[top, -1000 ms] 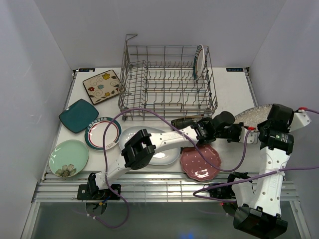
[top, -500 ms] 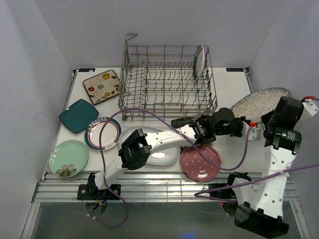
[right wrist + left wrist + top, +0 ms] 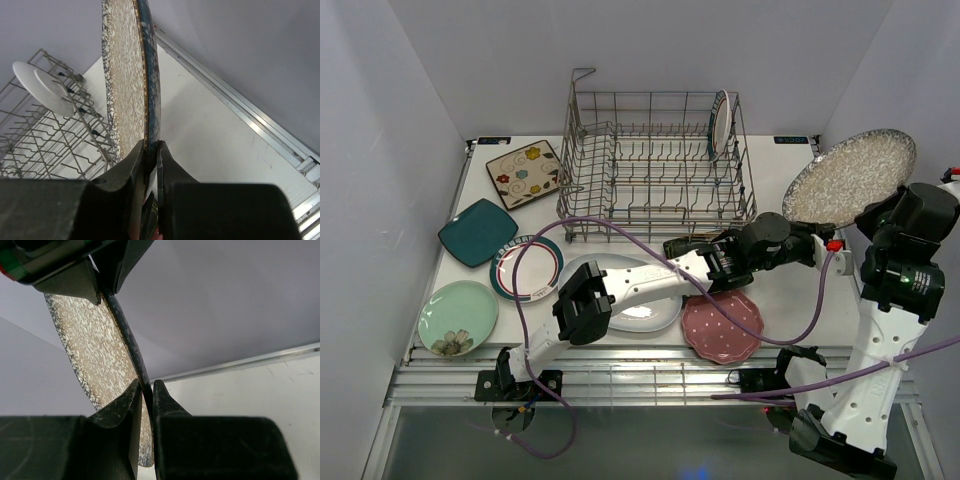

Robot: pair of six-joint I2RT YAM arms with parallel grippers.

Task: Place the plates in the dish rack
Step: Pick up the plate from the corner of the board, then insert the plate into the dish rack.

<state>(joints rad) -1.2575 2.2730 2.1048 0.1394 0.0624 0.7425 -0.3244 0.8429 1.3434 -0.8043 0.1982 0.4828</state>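
Note:
The speckled grey round plate (image 3: 848, 178) is held up off the table at the right, tilted on edge. Both grippers are shut on its rim: my left gripper (image 3: 816, 240) at the lower edge, my right gripper (image 3: 881, 207) at the right edge. The left wrist view shows my left gripper (image 3: 145, 390) pinching the dark rim of the speckled plate (image 3: 90, 350). The right wrist view shows my right gripper (image 3: 151, 147) on the same plate (image 3: 125, 75). The dish rack (image 3: 655, 165) stands at the back with one white plate (image 3: 720, 122) upright in its right end.
On the table lie a pink dotted plate (image 3: 722, 325), a white oval plate (image 3: 642, 312), a teal-rimmed round plate (image 3: 527, 267), a pale green plate (image 3: 458, 316), a teal square plate (image 3: 477, 232) and a cream floral square plate (image 3: 525, 173). The left arm stretches across the rack's front.
The speckled plate has risen from low over the table's right side and tilted up on edge. Both grippers rose with it; the right arm has straightened upward.

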